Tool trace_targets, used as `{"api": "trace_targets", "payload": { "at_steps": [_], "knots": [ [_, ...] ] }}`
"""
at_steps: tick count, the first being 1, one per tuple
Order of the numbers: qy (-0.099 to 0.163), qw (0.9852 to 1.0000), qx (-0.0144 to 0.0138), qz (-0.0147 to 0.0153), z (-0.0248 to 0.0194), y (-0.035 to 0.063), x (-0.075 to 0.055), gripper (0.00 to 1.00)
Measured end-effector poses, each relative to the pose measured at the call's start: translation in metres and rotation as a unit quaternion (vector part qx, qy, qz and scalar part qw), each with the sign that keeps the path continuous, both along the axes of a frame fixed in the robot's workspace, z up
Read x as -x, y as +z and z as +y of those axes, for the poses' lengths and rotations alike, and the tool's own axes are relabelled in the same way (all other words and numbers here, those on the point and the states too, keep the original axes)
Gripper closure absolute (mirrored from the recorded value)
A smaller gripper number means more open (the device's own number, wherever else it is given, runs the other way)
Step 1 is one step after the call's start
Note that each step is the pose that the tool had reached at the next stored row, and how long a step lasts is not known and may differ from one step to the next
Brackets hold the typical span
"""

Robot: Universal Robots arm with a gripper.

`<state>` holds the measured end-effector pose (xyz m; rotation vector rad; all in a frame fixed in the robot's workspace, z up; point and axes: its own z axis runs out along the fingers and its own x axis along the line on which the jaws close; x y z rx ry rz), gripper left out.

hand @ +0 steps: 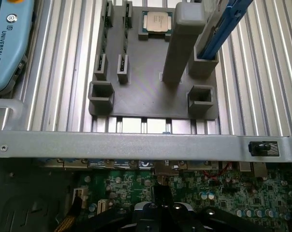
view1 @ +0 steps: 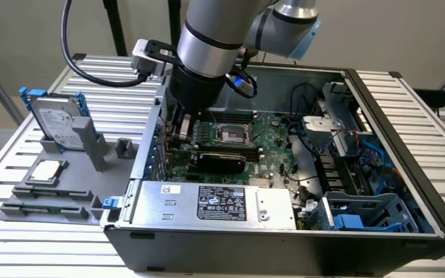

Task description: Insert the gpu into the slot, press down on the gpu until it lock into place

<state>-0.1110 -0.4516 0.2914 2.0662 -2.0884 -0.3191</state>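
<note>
Exterior view: open PC case (view1: pixel 393 191) sits on a slatted aluminium table (view1: pixel 431 133), with a plain beige wall (view1: pixel 408 29) behind. Arm (view1: pixel 211 40) drops in from top centre of frame. Gripper (view1: pixel 181 128) is down inside the case, centre-left of frame, at the left edge of the green motherboard (view1: pixel 273 153). Gripper apart or together: together.

The gpu (view1: pixel 218 161) is the black card lying across the motherboard at frame centre. It sits just right of and below the gripper, between the CPU socket (view1: pixel 230 134) and the silver-labelled power supply (view1: pixel 215 202). Can't tell if the gripper touches the gpu.

Blue drive cage (view1: pixel 361 215) is lower right, inside the case. Left of frame, outside the case, a grey fixture plate (view1: pixel 53 191) lies on the table. It holds an upright hard drive (view1: pixel 56 121) in a blue bracket (view1: pixel 28 95) and a loose CPU (view1: pixel 46 171). Black cable (view1: pixel 72 52) loops at upper left.

Wrist view: gripper (hand: pixel 158 205) hangs over the motherboard (hand: pixel 228 193). The case's grey sheet-metal rim (hand: pixel 136 145) runs between the board and the table (hand: pixel 271 72). The fixture plate (hand: pixel 151 96) lies beyond the rim with the CPU (hand: pixel 156 21) on it.
</note>
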Motion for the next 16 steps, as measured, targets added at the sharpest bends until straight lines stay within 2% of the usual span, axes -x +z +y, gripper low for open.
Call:
{"api": "trace_targets", "payload": {
  "at_steps": [3,7,16],
  "knots": [
    [0.000,1.0000,0.0026,0.0049,0.0002,0.0016,0.0001,0.89],
    [0.000,1.0000,0.0029,0.0091,0.0009,0.0019,0.0008,0.89],
    [-0.001,0.9999,0.0056,0.0109,0.0013,0.0016,0.0037,0.89]
  ]
}}
